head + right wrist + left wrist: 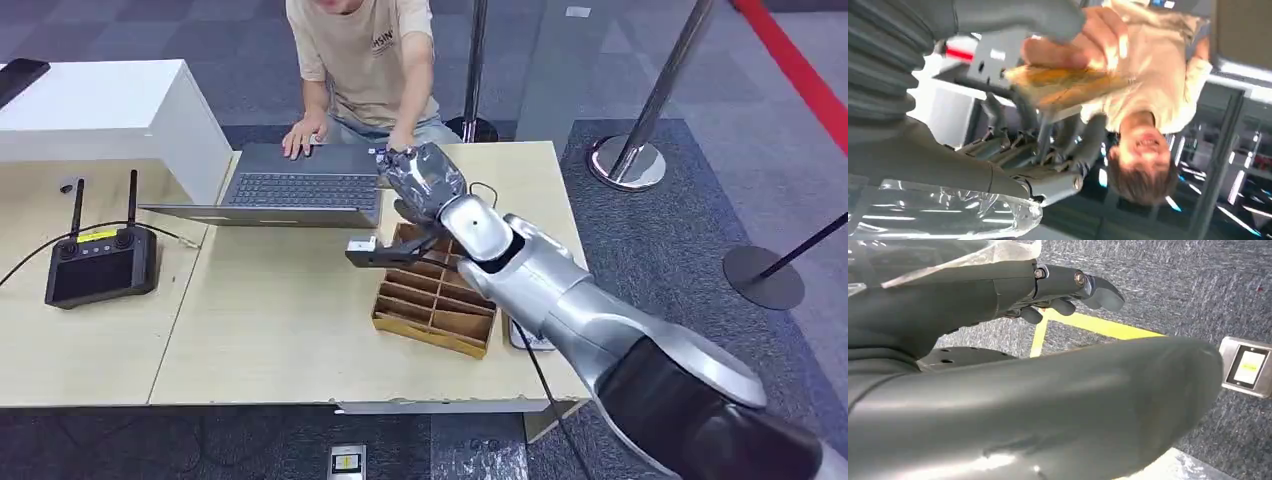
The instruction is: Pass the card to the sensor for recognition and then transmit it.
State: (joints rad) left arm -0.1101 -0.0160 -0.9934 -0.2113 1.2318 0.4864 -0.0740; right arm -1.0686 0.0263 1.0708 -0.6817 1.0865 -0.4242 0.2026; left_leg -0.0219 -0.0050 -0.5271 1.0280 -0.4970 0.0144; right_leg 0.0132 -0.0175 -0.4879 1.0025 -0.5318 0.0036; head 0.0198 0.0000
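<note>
**Handling of the item.** The thin, flat, yellow-orange card (1068,86) is judged light and fairly stiff, with smooth faces that will slide under a loose pinch. I would take it by one short end, thumb on one face and fingers on the other. That leaves most of its length free to present to a reader. It needs only light pressure; I would avoid bending it.

**Location of the item.** In the right wrist view the card lies just above the right hand's dark fingers (1040,145). The person's hand (1083,42) pinches it from the far side. The picture is blurred, so the card's printing and exact edges cannot be read.

**Right arm and hand.** In the head view the silver right arm reaches forward over the pale wooden table (270,320), across the brown cardboard divided tray (430,310). The right hand (425,180), under a clear plastic cover, meets the person's hand at the far table edge, beside the grey open laptop (300,190). Its fingers are parted and lie under the card. I cannot tell whether thumb and fingers actually clamp the card or whether only the person holds it.

**Left arm and hand.** The left hand (1063,295) hangs over grey carpet with yellow floor tape. Its fingers are stretched out, apart from the thumb, and it holds nothing.

**Reader.** A flat pale device sits at the tray's near-right corner; I judge it may be the sensor.
</note>
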